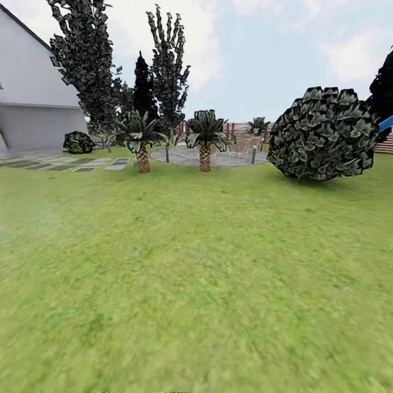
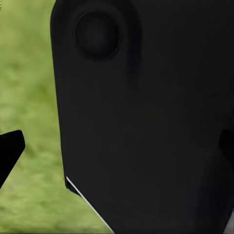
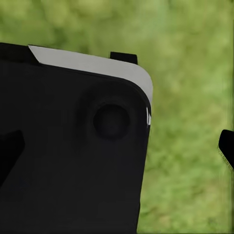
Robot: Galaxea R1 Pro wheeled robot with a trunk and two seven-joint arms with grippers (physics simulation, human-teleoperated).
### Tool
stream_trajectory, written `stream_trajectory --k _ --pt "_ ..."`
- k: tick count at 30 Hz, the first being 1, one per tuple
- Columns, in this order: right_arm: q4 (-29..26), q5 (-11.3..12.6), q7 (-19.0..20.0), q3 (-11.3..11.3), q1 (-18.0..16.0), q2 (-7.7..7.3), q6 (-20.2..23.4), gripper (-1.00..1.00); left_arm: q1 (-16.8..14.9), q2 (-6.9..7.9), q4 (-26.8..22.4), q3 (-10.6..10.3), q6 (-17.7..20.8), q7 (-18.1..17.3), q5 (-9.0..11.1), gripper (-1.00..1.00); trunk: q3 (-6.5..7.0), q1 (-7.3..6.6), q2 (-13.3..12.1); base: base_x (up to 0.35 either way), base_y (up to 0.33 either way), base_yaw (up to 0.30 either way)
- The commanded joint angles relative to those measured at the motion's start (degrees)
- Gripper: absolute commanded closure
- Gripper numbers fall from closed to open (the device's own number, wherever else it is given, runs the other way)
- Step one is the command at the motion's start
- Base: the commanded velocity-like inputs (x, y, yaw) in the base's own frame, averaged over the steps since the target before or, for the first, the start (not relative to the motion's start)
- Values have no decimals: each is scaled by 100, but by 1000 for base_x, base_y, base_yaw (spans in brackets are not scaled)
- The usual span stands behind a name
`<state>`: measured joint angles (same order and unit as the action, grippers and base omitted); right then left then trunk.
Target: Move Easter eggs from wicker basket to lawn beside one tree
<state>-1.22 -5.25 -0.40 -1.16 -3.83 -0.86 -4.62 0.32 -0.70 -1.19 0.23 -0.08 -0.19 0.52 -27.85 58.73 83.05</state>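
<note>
Most of the head view is open lawn (image 1: 196,284), a wide flat stretch of mottled green grass running from the bottom edge up to the plantings, with nothing standing on it in the near and middle ground. At the far edge of the grass, two short palms (image 1: 143,143) (image 1: 206,136) stand side by side, the right one just in front of a round grey paved patch (image 1: 229,158). Behind them rise two tall trees with dark blocky foliage (image 1: 87,60) (image 1: 168,71) and, between those, a thin black tree (image 1: 144,87). A big round bush (image 1: 325,134) sits at the right edge of the lawn, with a smaller bush (image 1: 78,142) far left by the white house wall (image 1: 33,93). Grey stepping stones (image 1: 65,164) lie along the lawn's far left edge. A strip of reddish-brown slat fence (image 1: 385,146) shows past the big bush and behind the paving. A short blue object (image 1: 385,123) pokes in at the right edge; what it is cannot be told.

Both wrist views look down on blurred grass past a large black body of the robot. In the left wrist view two black fingertips show, one at each side of the picture; in the right wrist view two fingertips show likewise. Both pairs of fingers are apart.
</note>
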Motion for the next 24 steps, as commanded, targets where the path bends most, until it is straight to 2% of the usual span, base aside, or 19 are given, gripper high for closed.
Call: stream_trajectory --k 1,24 --pt "6 -55 -4 -7 -3 -1 -14 -100 3 -1 -11 9 -1 2 7 -100 -8 0 2 0 0 293" --pt "16 -54 -4 2 -3 -1 -19 -100 3 -1 -4 22 -1 1 10 -100 -81 0 2 0 0 292"
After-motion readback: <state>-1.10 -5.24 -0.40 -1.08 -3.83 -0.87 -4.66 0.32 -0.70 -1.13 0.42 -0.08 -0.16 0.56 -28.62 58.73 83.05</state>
